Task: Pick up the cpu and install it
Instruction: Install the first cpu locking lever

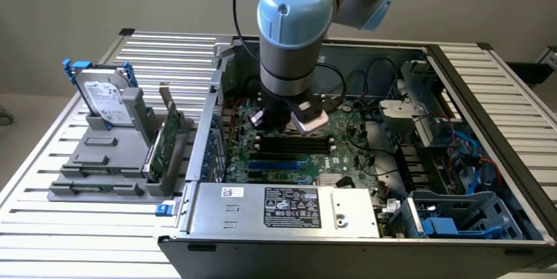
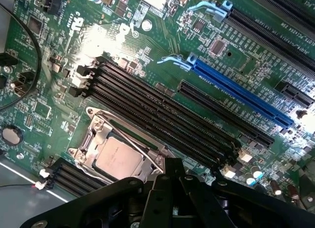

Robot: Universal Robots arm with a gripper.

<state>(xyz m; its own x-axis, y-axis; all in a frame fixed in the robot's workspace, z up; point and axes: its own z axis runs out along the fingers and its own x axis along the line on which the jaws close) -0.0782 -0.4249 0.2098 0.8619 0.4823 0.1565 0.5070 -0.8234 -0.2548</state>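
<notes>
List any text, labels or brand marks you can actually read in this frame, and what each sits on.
None reads reliably.
Power supply label: print too small.
Hard drive label: too small.
White sticker on the case: illegible.
Motherboard silkscreen: blurred.

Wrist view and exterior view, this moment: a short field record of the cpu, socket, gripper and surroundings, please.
cpu: lying flat inside the socket frame
socket frame: metal, on the green motherboard, next to black memory slots
gripper: shut, beside the cpu; contact not discernible
arm: reaching down into the open computer case
hard drive: upright in grey holder, on the exterior view's left
</notes>
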